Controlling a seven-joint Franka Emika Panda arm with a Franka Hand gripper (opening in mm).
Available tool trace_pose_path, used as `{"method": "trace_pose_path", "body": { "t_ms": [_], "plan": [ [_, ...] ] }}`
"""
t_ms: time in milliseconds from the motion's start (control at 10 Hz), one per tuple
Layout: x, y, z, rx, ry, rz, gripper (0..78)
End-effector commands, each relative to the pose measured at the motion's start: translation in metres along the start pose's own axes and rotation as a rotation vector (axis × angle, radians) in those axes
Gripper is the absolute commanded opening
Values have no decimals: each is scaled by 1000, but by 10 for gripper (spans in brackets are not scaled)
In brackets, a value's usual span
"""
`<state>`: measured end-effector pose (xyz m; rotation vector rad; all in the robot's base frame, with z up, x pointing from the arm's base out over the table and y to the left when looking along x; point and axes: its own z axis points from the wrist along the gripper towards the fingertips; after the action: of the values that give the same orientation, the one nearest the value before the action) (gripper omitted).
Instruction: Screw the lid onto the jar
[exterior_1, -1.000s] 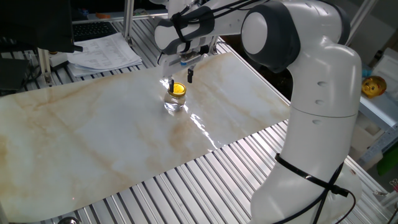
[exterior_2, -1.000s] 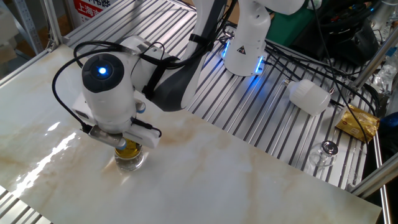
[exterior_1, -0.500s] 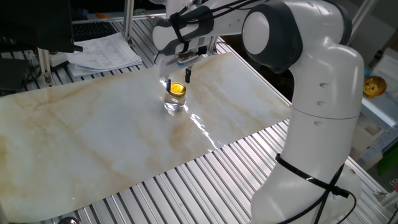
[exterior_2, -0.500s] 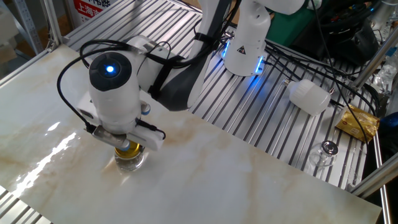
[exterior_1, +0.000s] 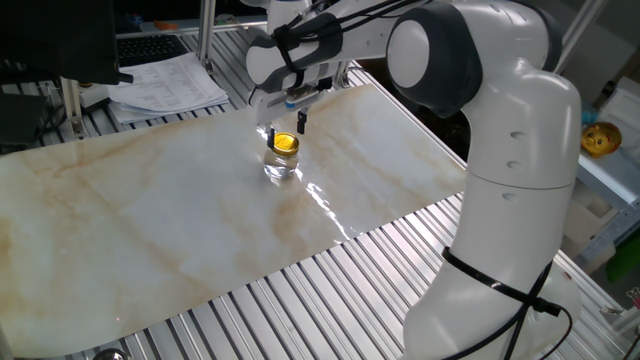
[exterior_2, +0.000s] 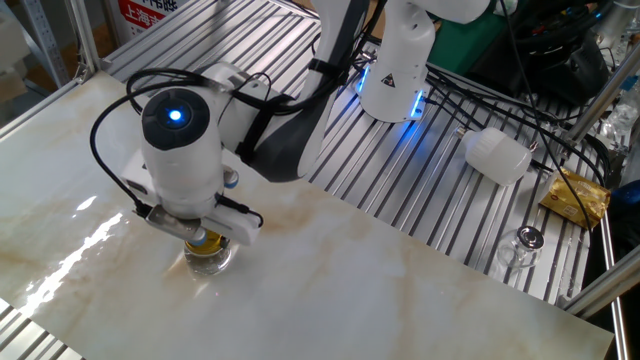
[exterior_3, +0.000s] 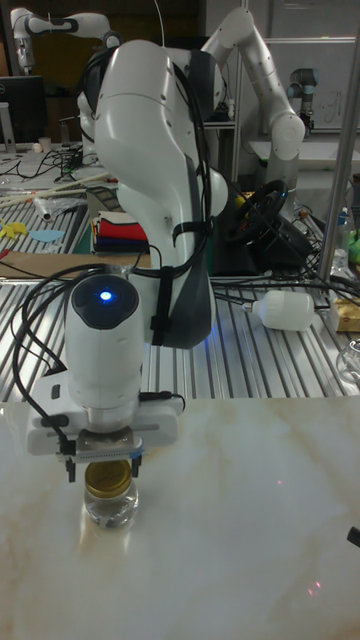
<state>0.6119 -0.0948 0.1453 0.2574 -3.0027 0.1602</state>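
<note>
Progress check on the lid job: the small round shiny gold-yellow metal lid (exterior_1: 285, 144) is already sitting on the mouth of the short clear glass jar (exterior_1: 281, 167), and the jar stands upright on the pale marble-look tabletop (exterior_1: 150, 230), toward the far side of it. So the placing part looks done.

What I can't call from these shots is how far the threads have gone. The lid looks level on the neck in the tall fixed view (exterior_3: 108, 479), but seated flat and screwed tight look the same from here.

The white two-finger gripper (exterior_1: 287, 123) hangs right over the lid. In one fixed view both dark fingertips (exterior_1: 303, 122) seem to sit just above the cap, one to each side, with a gap between them, so I'd say the fingers are spread and not pinching anything. In the other fixed view the white arm wrist (exterior_2: 180, 150) hides most of that, so take it as a judgement.

My guess: either mid-twist between re-grips or just letting go at the end. What's left, if anything, is more turning to snug it down, then backing the arm away. Jar looks light, so a careless pull could drag it along.
</note>
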Motion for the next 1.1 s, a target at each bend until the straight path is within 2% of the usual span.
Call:
{"method": "trace_pose_path", "body": {
  "t_ms": [100,500,800,1100],
  "plan": [
    [-3,2,1,-12,-6,14,774],
    [-3,3,3,-8,-3,12,774],
    [7,-1,-2,-14,-6,6,774],
    [11,5,3,-20,-57,39,774]
  ]
}}
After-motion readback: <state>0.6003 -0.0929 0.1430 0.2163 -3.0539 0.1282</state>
